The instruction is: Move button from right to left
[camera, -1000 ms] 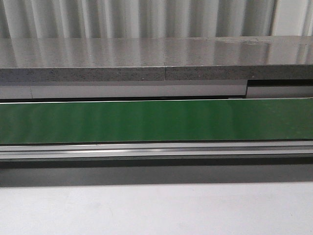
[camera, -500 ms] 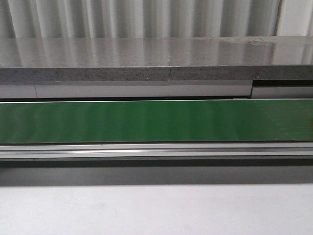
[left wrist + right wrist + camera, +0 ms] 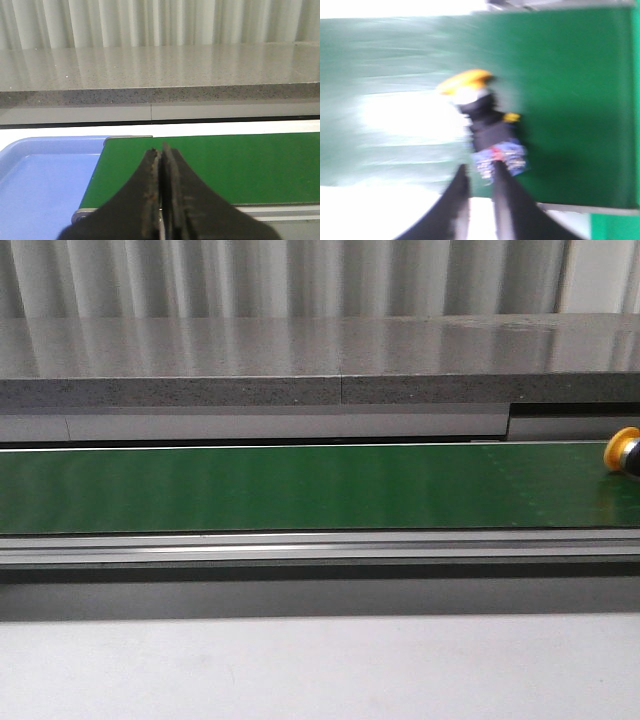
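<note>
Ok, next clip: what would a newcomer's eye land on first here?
The yellow-capped button at the far right edge of the green belt, the only bright thing in the front view. In the right wrist view it lies blurred just ahead of the right gripper, whose fingers stand slightly apart. The left gripper is shut, over the belt's left end beside a blue tray.

Only the robot's fingers show, each pair seen from its own wrist camera. The left gripper (image 3: 161, 200) has two black fingers (image 3: 145, 200) that broaden toward the base and taper to slim tips, their inner faces rough and brownish. The right gripper (image 3: 480, 192) is blurred: two dark, curved fingers (image 3: 457, 200), narrow at the tips.
</note>
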Action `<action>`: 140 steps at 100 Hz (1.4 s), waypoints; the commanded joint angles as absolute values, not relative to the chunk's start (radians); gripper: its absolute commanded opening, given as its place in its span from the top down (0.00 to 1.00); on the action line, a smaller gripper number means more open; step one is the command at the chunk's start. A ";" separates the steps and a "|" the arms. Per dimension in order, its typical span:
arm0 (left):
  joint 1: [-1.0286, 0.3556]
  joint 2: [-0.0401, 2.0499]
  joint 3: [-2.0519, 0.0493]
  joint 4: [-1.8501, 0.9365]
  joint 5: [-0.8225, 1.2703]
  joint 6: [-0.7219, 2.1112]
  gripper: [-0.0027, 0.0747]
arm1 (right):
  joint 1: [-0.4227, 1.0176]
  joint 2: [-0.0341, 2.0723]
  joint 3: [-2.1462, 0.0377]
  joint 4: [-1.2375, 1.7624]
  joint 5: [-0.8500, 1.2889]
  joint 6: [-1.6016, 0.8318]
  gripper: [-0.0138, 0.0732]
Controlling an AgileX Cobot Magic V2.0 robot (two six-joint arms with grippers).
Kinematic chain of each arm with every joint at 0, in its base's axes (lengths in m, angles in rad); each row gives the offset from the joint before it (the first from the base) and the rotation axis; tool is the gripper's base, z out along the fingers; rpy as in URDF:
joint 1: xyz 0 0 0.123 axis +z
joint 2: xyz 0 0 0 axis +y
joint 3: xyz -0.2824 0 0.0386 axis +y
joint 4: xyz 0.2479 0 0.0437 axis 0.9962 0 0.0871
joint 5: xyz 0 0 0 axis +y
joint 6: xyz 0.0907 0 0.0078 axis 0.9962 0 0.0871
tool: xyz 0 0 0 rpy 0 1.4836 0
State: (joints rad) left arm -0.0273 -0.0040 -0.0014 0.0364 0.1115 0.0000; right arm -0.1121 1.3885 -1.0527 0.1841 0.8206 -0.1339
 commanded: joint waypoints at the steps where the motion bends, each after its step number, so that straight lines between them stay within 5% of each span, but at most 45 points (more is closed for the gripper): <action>1: -0.027 -0.041 0.023 0.028 0.034 0.000 0.99 | -0.059 1.303 -1.075 0.201 0.805 -0.158 0.92; 59: -0.027 -0.041 0.023 0.028 0.034 0.000 0.99 | 0.146 0.895 -0.769 0.201 0.589 -0.223 0.92; 110: -0.027 -0.041 0.023 0.028 0.034 0.000 0.99 | 0.150 0.309 -0.474 0.202 0.435 -0.223 0.92; 140: -0.027 -0.041 0.023 0.028 0.000 0.000 0.99 | 0.150 0.219 -0.450 0.202 0.439 -0.223 0.92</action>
